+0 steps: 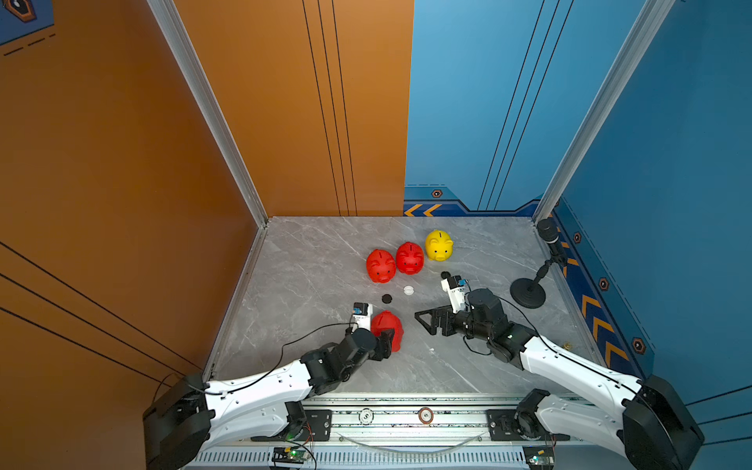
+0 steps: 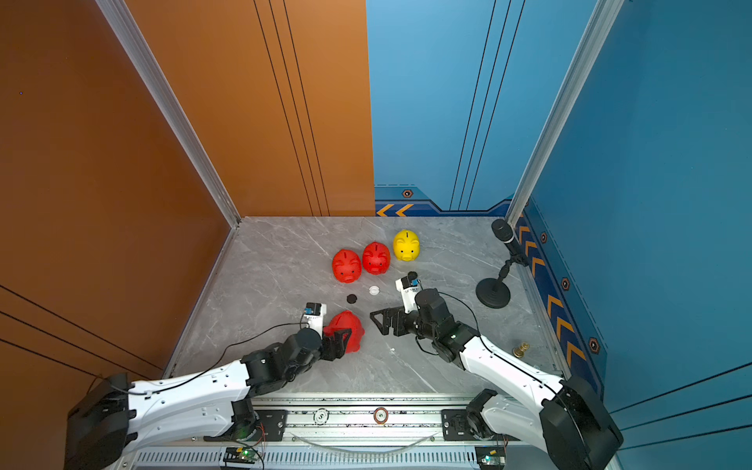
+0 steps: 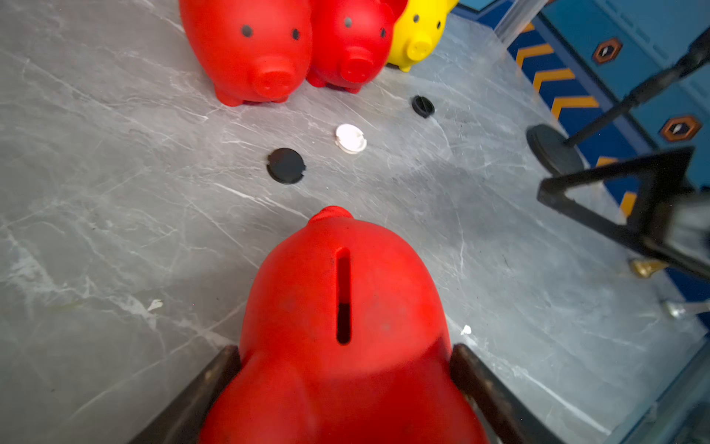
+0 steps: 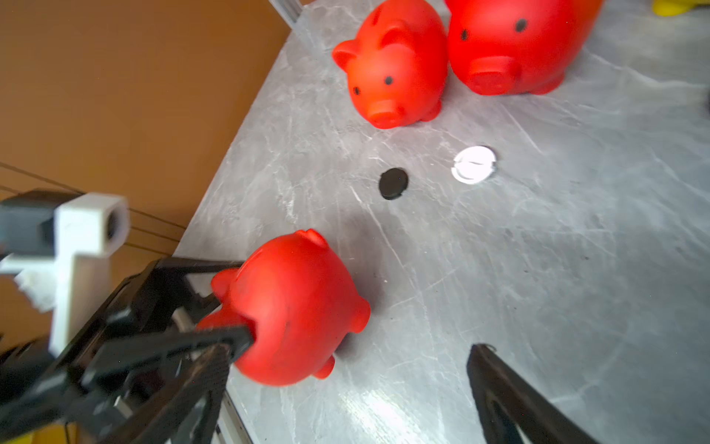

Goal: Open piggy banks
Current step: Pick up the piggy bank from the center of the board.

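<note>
Near the front, a red piggy bank (image 1: 386, 327) (image 2: 346, 325) is clamped at its sides by my left gripper (image 1: 390, 342) (image 3: 344, 357), which is shut on it. It is tipped over, its slotted back (image 3: 343, 296) turned to the left wrist camera and its feet (image 4: 359, 311) turned to my right gripper. That right gripper (image 1: 425, 323) (image 4: 345, 350) stands open just to its right, holding nothing. Two more red piggy banks (image 1: 381, 265) (image 1: 409, 257) and a yellow one (image 1: 439, 245) stand upright in a row farther back.
Three loose round plugs lie between the row and the arms: a black plug (image 1: 386, 299), a white plug (image 1: 408, 290) and another black plug (image 1: 445, 275). A microphone on a round black stand (image 1: 527, 293) is at the right. A small brass piece (image 2: 521, 349) lies near the right wall.
</note>
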Robot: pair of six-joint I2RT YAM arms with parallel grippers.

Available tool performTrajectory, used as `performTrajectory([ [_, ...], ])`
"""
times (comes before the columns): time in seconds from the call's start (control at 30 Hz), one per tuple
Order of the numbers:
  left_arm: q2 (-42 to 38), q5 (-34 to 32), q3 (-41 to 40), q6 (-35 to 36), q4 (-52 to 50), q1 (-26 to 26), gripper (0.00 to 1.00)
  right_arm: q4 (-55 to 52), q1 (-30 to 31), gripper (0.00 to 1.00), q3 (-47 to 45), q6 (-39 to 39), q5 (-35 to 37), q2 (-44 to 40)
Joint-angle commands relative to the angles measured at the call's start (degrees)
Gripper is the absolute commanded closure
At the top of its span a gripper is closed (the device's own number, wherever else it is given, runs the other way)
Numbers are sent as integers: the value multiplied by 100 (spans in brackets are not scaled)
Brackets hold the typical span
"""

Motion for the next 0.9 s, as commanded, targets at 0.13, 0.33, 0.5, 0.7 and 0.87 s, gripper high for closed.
performTrajectory([
  [0.13,-1130,3239,-503,-1372,429,2157,56,1163,100,9,-32,322,-1069,199],
  [0.33,-1300,4877,-776,-2774,1309,3681,57,1843,641,17,-13,530,-1098,526],
  [0.5,-960,5702,-760,-3541,2062,4262,57,2038,888,23,39,484,-949,687],
  [0.7,112,6520,-942,-4843,4422,4602,57,1832,1080,34,-24,-129,-312,442],
  [0.87,983,6924,-910,-5435,5957,4599,58,1821,999,40,-141,-523,-27,-4],
])
